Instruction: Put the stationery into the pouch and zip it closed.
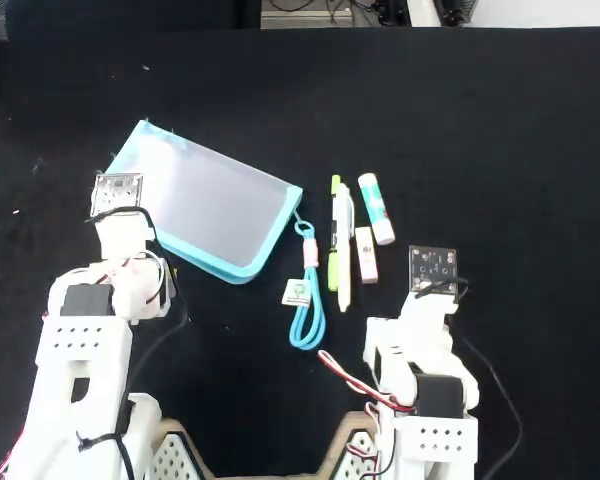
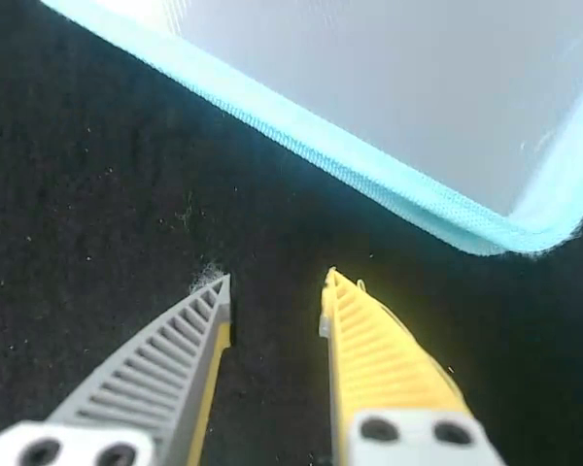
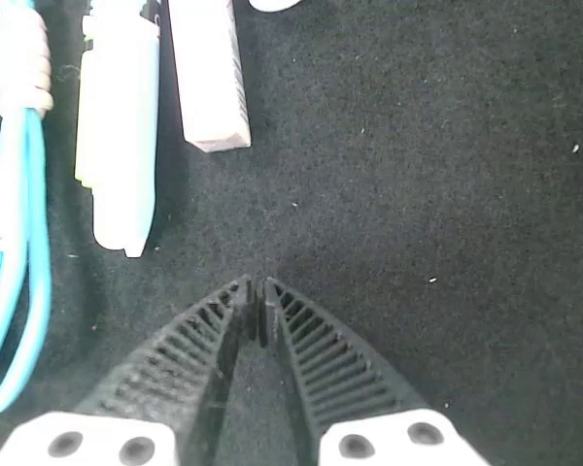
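High view: you will find the pouch (image 1: 205, 210) flat left of the bench's centre, the stationery (image 1: 342, 250) in a row beside it. Left gripper (image 2: 275, 291) is released (holding nothing) by the pouch's edge; right gripper (image 3: 257, 291) is clenched empty near the eraser (image 3: 209, 73).

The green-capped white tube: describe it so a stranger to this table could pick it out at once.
Find the light-blue pouch on the black table; stationery lies in a row to its right. The tube is the piece farthest from the pouch, beyond the pink eraser. It alone is stubby and white with a green cap.
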Controlling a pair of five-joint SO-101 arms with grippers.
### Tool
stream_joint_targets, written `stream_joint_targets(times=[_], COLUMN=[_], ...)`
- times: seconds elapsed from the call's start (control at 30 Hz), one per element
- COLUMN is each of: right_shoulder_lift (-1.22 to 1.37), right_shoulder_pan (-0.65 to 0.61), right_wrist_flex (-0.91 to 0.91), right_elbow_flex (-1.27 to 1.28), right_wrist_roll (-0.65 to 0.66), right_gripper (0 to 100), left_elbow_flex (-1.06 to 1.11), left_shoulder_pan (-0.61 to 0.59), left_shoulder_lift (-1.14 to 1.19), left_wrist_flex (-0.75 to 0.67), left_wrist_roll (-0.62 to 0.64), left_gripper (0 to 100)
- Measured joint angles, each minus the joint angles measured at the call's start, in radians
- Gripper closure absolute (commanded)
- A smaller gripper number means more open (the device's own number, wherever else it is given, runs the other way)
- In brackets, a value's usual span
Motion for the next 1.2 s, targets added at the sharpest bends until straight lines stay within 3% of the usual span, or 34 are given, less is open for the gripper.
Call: stream_joint_targets(times=[0.63,0.77,1.2], right_shoulder_lift=[0.0,0.0,0.0], right_shoulder_pan=[0.0,0.0,0.0], right_wrist_flex=[0.0,0.0,0.0], right_elbow_flex=[0.0,0.0,0.0], right_wrist_roll=[0.0,0.0,0.0], right_gripper=[98.6,98.6,98.6], left_elbow_flex=[0.0,-0.003,-0.13], left_shoulder_pan=[0.0,0.0,0.002], left_shoulder_lift=[0.009,0.009,0.009], left_wrist_flex=[0.0,0.0,0.101], left_wrist_roll=[0.0,0.0,0.0], left_gripper=[84,79,79])
